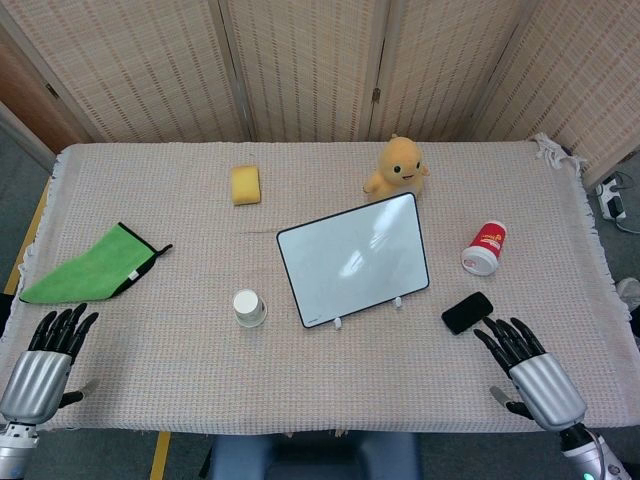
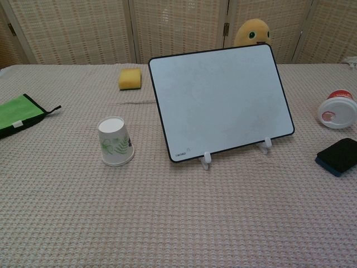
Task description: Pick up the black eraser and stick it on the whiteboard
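Note:
The black eraser (image 1: 466, 312) (image 2: 338, 154) lies flat on the tablecloth, right of the whiteboard. The whiteboard (image 1: 353, 259) (image 2: 221, 101) stands tilted back on small white feet at the table's middle, its face blank. My right hand (image 1: 526, 366) rests at the table's front right, fingers spread and holding nothing, its fingertips a short way in front of the eraser and apart from it. At the front left corner my left hand (image 1: 45, 361) lies open with its fingers spread, far from the eraser. Neither hand shows in the chest view.
An upside-down paper cup (image 1: 249, 307) (image 2: 115, 140) stands left of the board. A green cloth (image 1: 91, 264) (image 2: 17, 113) lies at the far left. A yellow sponge (image 1: 245, 184) (image 2: 130, 79), a yellow plush toy (image 1: 398, 166) (image 2: 252, 32) and a red-and-white container (image 1: 485, 247) (image 2: 338, 109) on its side lie further back.

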Robot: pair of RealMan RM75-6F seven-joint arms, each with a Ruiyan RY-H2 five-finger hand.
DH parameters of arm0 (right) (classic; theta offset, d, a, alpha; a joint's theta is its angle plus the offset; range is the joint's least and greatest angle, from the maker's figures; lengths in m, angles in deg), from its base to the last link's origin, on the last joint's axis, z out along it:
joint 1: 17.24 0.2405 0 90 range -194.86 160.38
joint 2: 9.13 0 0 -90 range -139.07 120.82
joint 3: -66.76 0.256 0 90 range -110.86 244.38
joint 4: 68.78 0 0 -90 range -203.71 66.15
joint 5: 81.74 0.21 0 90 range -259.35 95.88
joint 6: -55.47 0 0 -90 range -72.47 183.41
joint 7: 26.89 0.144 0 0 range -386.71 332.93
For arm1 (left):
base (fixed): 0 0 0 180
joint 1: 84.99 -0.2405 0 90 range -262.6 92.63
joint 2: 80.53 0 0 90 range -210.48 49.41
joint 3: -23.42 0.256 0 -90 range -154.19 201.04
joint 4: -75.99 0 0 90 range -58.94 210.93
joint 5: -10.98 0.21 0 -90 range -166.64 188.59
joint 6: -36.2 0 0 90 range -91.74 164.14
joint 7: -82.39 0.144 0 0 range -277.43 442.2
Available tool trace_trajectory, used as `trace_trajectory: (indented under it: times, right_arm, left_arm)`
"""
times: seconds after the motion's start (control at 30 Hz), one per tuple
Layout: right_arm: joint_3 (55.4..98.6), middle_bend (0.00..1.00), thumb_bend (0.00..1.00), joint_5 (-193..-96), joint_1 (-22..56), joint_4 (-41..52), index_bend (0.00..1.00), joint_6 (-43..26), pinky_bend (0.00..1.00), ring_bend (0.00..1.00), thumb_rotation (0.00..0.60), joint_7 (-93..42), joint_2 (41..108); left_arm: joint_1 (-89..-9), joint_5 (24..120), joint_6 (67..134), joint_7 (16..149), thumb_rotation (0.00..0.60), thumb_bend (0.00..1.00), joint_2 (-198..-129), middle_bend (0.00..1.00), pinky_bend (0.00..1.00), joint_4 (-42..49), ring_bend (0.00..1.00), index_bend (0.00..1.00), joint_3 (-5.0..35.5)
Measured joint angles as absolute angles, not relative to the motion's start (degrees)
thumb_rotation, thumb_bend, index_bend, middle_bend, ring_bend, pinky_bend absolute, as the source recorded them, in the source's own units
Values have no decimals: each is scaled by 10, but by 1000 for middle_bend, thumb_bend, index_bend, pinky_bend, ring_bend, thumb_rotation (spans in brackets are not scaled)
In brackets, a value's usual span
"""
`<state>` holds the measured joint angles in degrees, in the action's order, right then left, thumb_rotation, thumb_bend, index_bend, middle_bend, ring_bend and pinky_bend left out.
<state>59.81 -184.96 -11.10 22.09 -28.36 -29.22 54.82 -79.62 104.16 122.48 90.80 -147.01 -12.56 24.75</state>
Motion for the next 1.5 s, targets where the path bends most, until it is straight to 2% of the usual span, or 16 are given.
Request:
trace_trajectory:
  times: [0.37,0.6,0.8,0.97,1.5]
  right_arm:
    - [629,0,303,-1786,-107,226,2,-259,0,0,600,-336,551]
    - [663,0,304,-1735,-61,228,150,-175,0,0,600,-431,552]
    - [690,0,303,-1659,-15,241,155,-96,0,0,600,-536,562]
    - [704,0,303,-1599,12,239,155,-55,0,0,600,-591,583]
    - [711,0,304,-1516,67,130,265,16,0,5,600,-594,661]
  left_arm:
    - [-787,1033,1208,910,600,169,-1472,0,0,-124,0,0,244]
    - [-787,1030,1206,920,600,170,-1475,0,0,-126,0,0,244]
    - [-786,1028,1204,921,600,170,-1476,0,0,-125,0,0,244]
    - [-786,1027,1205,916,600,170,-1475,0,0,-124,0,0,244]
    - [-782,1020,1197,920,600,178,-1476,0,0,-123,0,0,243]
